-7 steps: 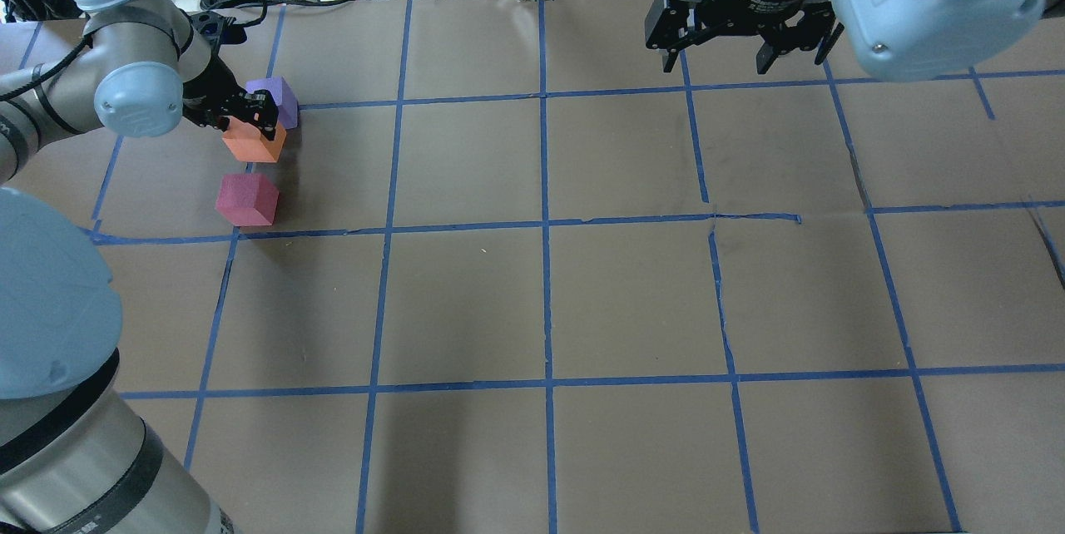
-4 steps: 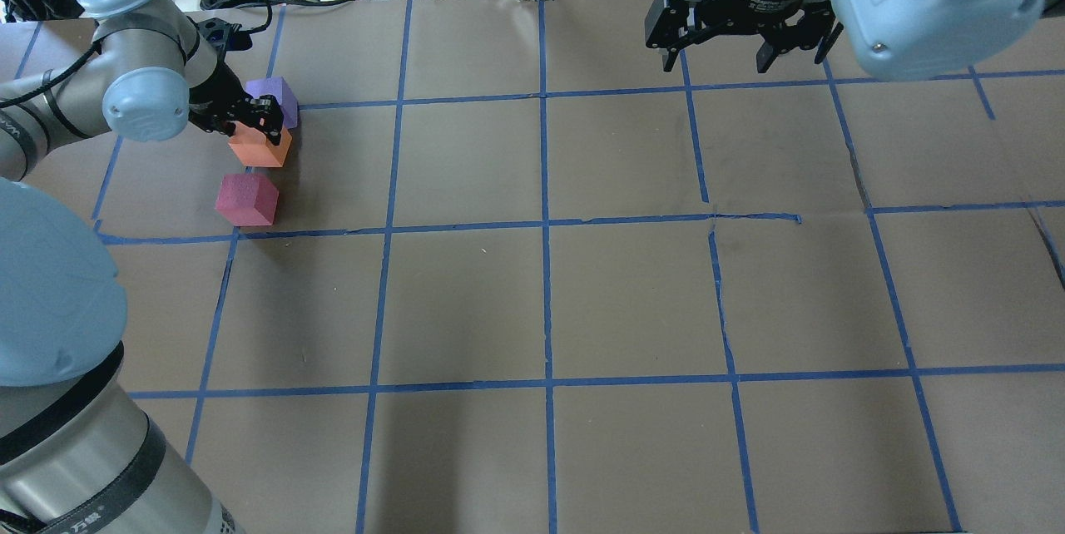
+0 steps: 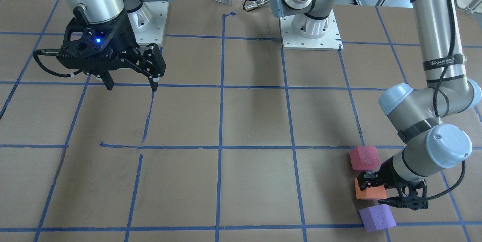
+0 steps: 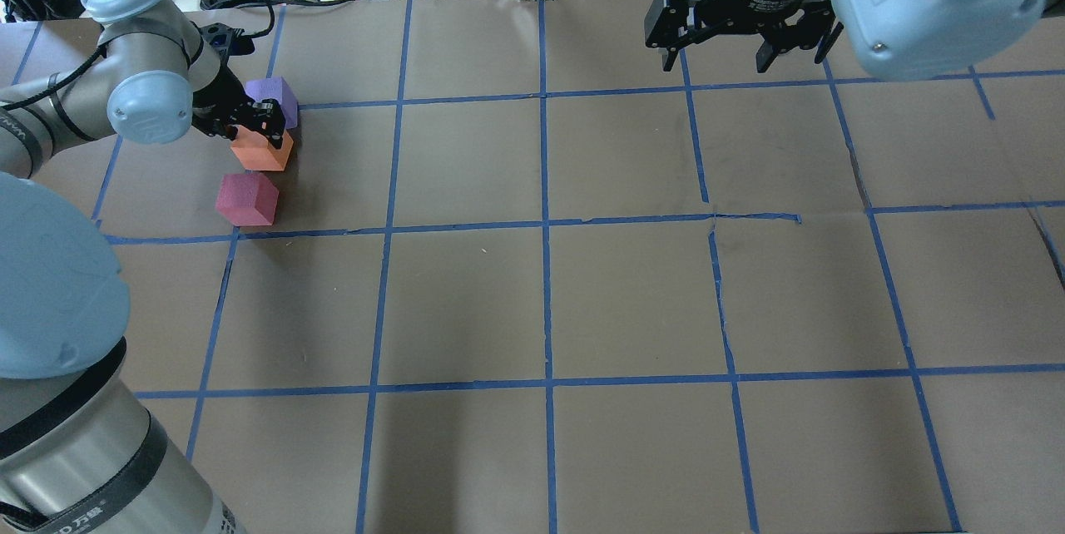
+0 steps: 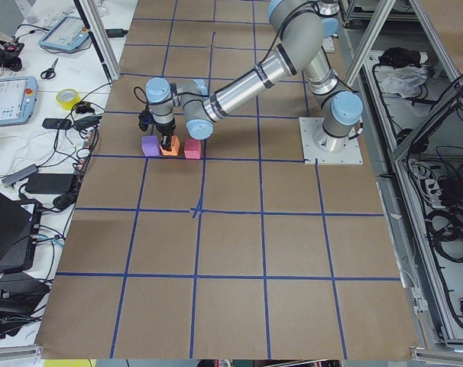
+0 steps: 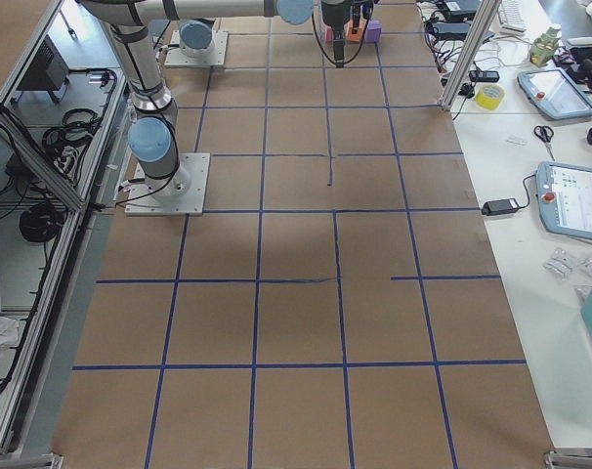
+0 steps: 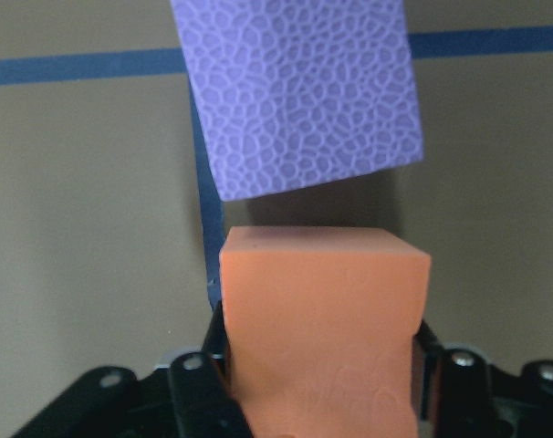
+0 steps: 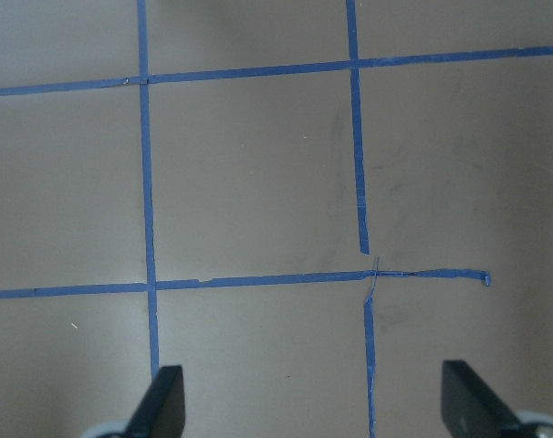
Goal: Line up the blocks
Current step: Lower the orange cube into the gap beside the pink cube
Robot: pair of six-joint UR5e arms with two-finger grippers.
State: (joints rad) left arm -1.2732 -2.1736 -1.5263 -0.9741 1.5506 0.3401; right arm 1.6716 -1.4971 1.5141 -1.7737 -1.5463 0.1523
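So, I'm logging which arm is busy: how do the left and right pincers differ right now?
The left pincer is shut on the orange block; the right pincer is open and empty. The left one sits low beside the purple block; the right one hangs over the table, far from the blocks. Both are black and two-fingered.

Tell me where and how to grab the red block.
Come straight down on the red block and pinch the two flat side faces that look across the row. It sits flat and square, and those two sides are free. The face toward the orange block leaves only a narrow gap for a finger.
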